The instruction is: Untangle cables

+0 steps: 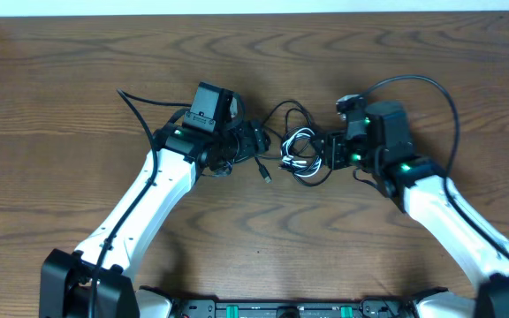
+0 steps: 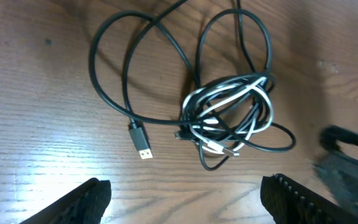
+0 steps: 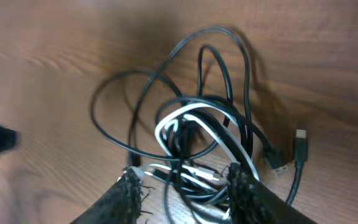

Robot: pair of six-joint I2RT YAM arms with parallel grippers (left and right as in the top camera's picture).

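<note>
The cables (image 1: pixel 300 152) – two black cords and a white cord (image 2: pixel 229 93) – are seen knotted into one clump at the middle of the wooden table (image 1: pixel 60 79), between the two arms. The left gripper (image 2: pixel 185 186) is held wide apart just short of the clump, with nothing between its fingers. The right gripper (image 3: pixel 188 183) is parted too and held above the near edge of the clump. White and black strands lie below its gap, though none is seen to be pinched. The risk is judged to lie there. Were the jaws shut on that spot, several strands would likely be caught at once, and a pull would tighten the knot or drag the whole clump across the wood rather than free one cord. The white cord is wound through the core and crossed by black loops, so its way out is blocked. A loose plug (image 2: pixel 143 149) on a black end is seen lying clear of the clump on the left gripper's side, and a second plug (image 3: pixel 300 146) is shown beside the clump in the right wrist view – cleaner holds, it is thought. A thicker arm wire (image 1: pixel 440 88) is arched behind the right arm, well apart from the clump.
</note>
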